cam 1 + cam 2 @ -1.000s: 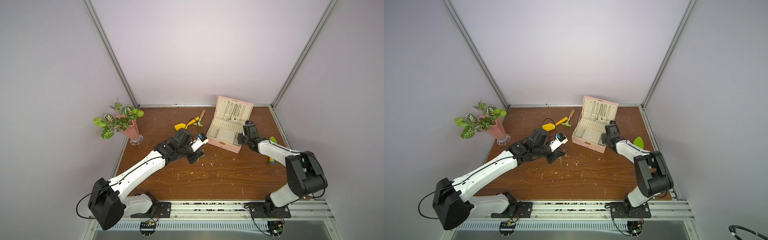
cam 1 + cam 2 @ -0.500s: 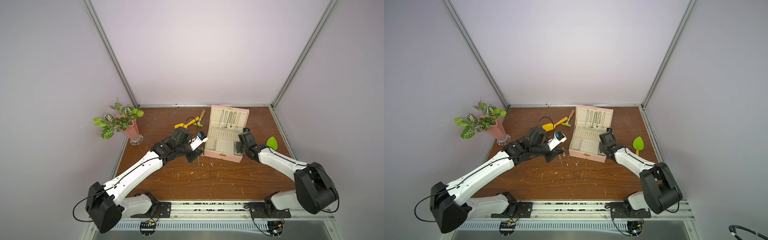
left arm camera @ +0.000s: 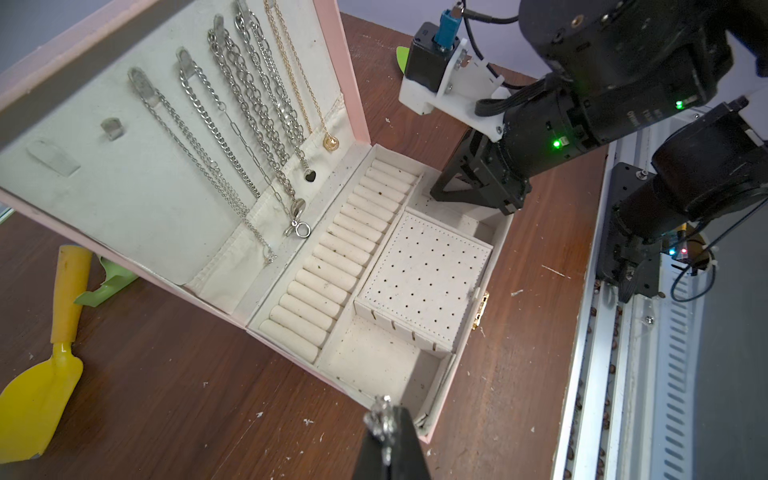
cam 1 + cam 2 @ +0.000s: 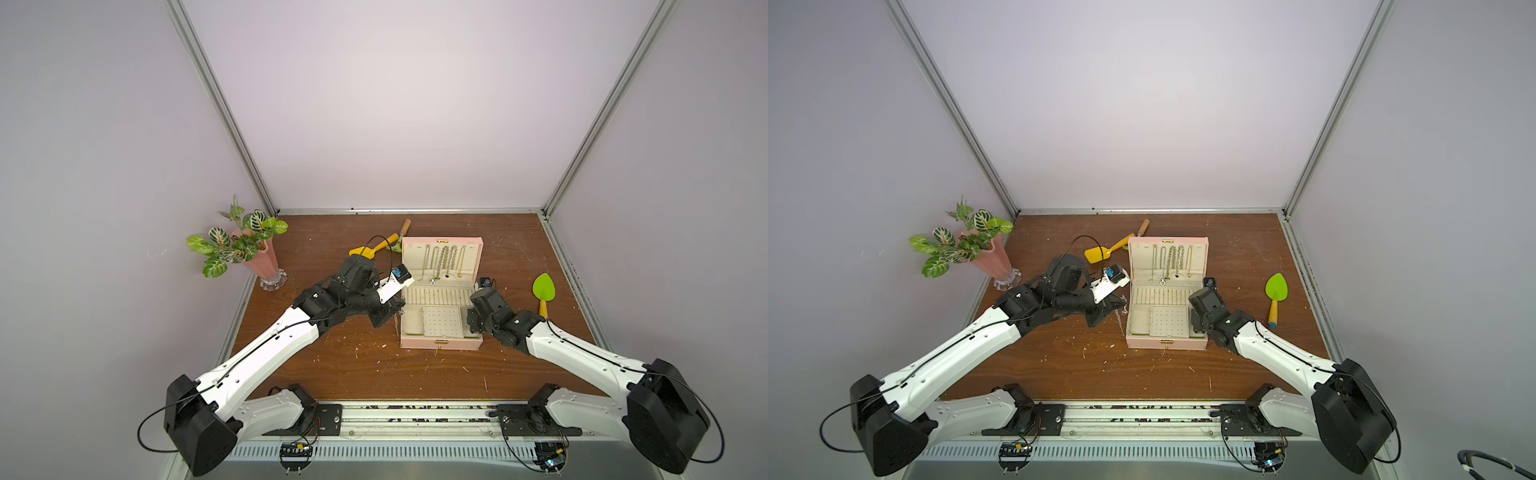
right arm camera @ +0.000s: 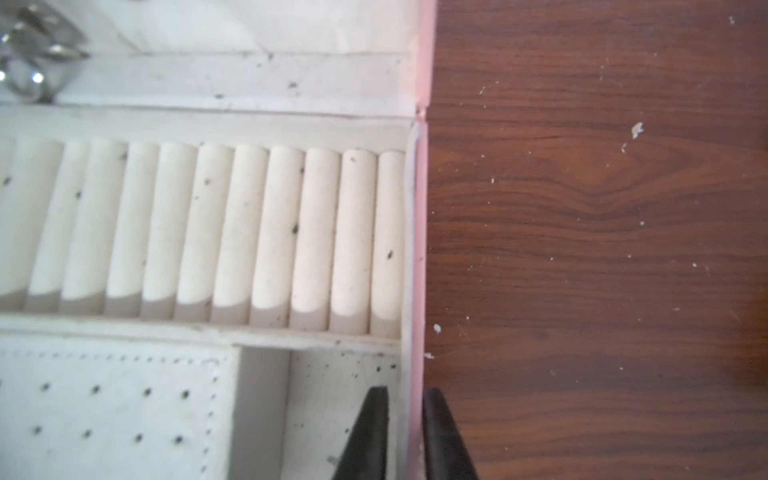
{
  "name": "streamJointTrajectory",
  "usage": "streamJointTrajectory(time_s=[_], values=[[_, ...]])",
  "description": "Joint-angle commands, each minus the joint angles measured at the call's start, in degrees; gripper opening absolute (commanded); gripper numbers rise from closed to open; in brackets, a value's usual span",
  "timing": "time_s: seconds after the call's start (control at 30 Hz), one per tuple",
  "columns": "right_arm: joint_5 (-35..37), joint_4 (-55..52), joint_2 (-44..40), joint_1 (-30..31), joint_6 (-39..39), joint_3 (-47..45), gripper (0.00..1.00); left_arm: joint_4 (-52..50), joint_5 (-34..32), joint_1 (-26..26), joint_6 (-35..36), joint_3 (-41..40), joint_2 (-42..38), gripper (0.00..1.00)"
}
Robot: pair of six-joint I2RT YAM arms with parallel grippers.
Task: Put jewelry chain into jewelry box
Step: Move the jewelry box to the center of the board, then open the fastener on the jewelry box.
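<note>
Left gripper (image 3: 392, 415) clamps jewelry chain (image 3: 380, 417), jewelry box (image 4: 419, 343) just ahead (not in yet); right gripper (image 5: 405, 399) slightly parted astride wall

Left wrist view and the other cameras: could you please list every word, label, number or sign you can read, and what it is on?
No text can be read in any view.
Right arm's black motor housing: faint pale print, too small and blurred to read.
Jewelry box: no lettering visible on the pink shell or cream lining.
</note>
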Motion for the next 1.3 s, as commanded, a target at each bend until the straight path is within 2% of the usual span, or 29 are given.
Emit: streamJointTrajectory(time_s=[0.0,0.07,0.13,0.17,0.23,0.33,0.43,0.5,0.63,0.9,1.27], values=[[2.5,-3.5,-3.2,0.6,0.2,1.8,0.36,-1.3,1.2,-0.5,1.3,0.3,-0.3,0.01],[6.5,-4.3,-5.3,0.6,-1.5,3.8,0.49,-1.2,1.1,-0.5,1.5,0.2,0.1,0.01],[8.8,-2.9,-8.2,0.6,-5.0,5.1,0.56,-1.2,0.9,-0.5,1.9,0.0,0.2,0.01],[8.6,-0.4,-9.7,0.6,-8.2,5.1,0.58,-1.2,0.7,-0.5,2.0,-0.1,0.2,0.01],[2.6,9.9,-13.4,0.6,-18.6,2.8,0.59,-1.1,0.5,-0.5,2.3,-0.2,0.5,0.01],[-10.6,24.0,-15.2,0.6,-33.3,-0.6,0.59,-0.9,0.8,-0.5,2.6,-0.6,1.0,0.01],[-19.1,34.3,-12.2,0.6,-43.7,-1.3,0.55,-0.7,0.8,-0.5,2.9,-1.0,1.3,0.01],[-22.2,38.9,-8.7,0.6,-49.4,-0.8,0.51,-0.3,0.9,-0.5,3.0,-1.1,1.3,0.01],[-23.7,46.2,-0.2,0.6,-57.9,2.3,0.44,1.0,2.5,0.8,3.1,-2.2,0.8,0.01],[-22.9,53.7,11.8,0.1,-66.9,9.4,0.38,2.7,6.2,5.2,2.6,-3.0,0.8,0.01],[-20.6,56.6,19.8,-0.4,-71.5,15.8,0.33,2.8,6.9,6.7,2.7,-3.1,1.2,0.01]])
